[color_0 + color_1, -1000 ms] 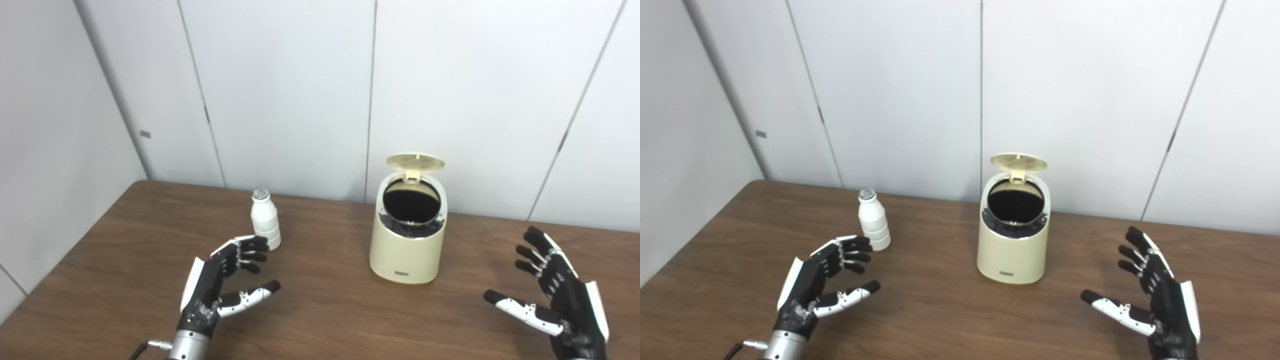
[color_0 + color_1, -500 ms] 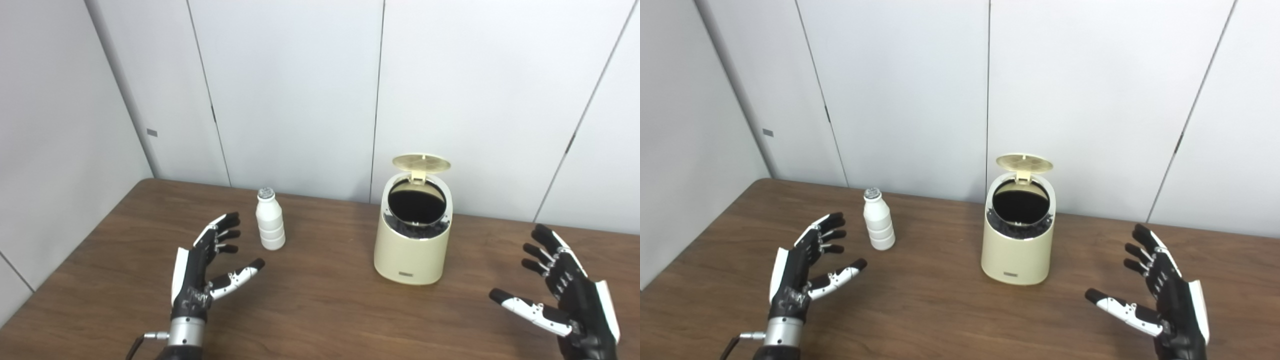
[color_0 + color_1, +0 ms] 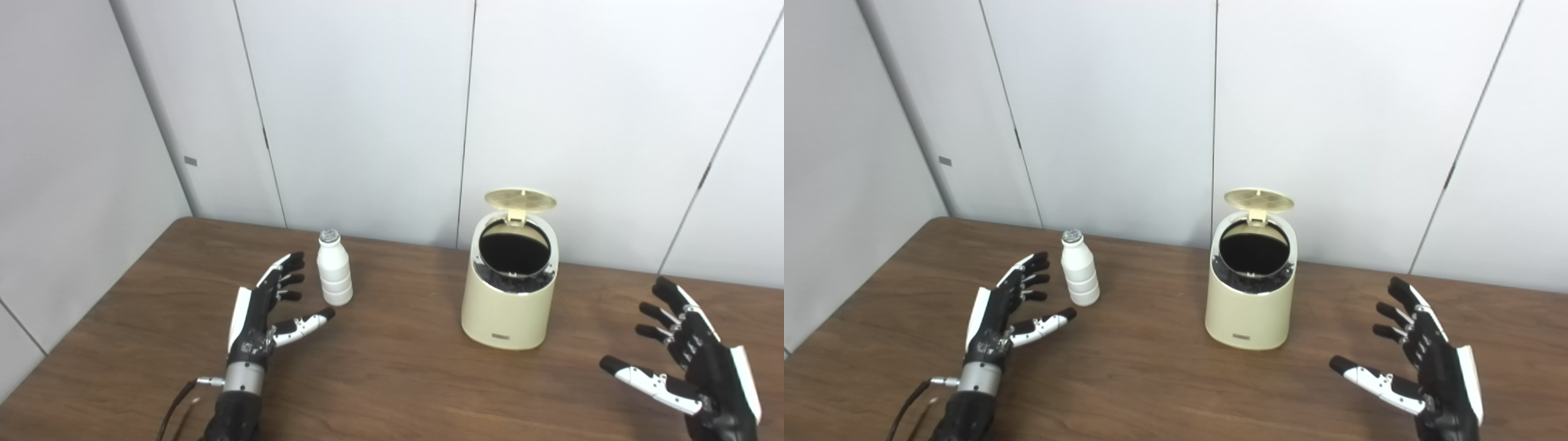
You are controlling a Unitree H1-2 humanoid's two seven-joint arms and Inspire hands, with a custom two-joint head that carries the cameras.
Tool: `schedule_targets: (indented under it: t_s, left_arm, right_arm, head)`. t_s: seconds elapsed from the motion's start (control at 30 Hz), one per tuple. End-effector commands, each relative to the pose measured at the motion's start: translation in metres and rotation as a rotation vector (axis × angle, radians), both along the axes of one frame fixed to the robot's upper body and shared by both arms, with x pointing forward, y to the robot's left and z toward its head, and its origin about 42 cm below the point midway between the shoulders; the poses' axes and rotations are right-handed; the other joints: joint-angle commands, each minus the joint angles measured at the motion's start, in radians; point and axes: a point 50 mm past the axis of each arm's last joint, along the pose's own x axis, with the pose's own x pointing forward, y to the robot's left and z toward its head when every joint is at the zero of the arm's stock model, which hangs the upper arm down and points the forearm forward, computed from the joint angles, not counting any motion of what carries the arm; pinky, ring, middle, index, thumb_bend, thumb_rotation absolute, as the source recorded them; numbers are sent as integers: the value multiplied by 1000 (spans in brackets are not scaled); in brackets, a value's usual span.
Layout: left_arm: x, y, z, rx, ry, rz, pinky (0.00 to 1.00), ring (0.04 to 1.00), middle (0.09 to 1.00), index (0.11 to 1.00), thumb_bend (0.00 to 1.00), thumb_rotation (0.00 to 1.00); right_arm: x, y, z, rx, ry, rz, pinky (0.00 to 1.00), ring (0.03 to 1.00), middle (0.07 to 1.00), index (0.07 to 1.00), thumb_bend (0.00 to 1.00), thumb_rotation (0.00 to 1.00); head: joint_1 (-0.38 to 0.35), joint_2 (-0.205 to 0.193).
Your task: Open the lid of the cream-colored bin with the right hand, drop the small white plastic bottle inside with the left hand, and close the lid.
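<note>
A cream-colored bin (image 3: 509,294) stands upright on the brown wooden bench (image 3: 392,380), toward its far side and a little right of centre. Its lid (image 3: 520,200) is raised and tipped back on a hinge at the rear rim, so the round mouth shows a dark interior (what lies inside cannot be made out beyond some dark material at the front edge). A small dark label sits low on the front of the bin.

The small white plastic bottle (image 3: 334,277) stands upright on the bench, well to the left of the bin, with a grey cap on top. It is outside the bin and nothing is holding it.

The left hand (image 3: 263,309) is released, with its fingers (image 3: 288,269) spread and reaching forward just left of the bottle, near it but apart. Its thumb points toward the bottle's base without touching it. A cable trails from the wrist toward the bottom edge.

The right hand (image 3: 1421,367) is also released and empty, with fingers apart and thumb out to the left. It sits low at the right, well apart from the bin.

Pale wall panels (image 3: 367,110) rise behind the bench.
</note>
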Motion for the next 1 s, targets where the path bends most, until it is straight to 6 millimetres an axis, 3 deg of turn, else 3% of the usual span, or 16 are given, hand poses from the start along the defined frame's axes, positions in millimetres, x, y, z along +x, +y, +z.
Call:
schedule_targets:
  t_s: [0.0,0.57,0.97]
  left_arm:
    - [16,8,23,46,-81,4,677,789,827,846,740,9]
    - [38,-3,21,31,-96,3,696,770,809,833,707,0]
    - [49,-13,20,11,-123,-27,626,743,791,805,700,0]
  right_arm:
    - [2,4,18,8,-70,15,719,825,894,870,710,0]
    - [-1,7,16,-11,-69,8,716,821,887,867,704,0]
    - [-3,7,14,-12,-63,7,715,816,888,867,717,0]
  head:
    - [0,2]
    - [-18,2]
    - [-30,9]
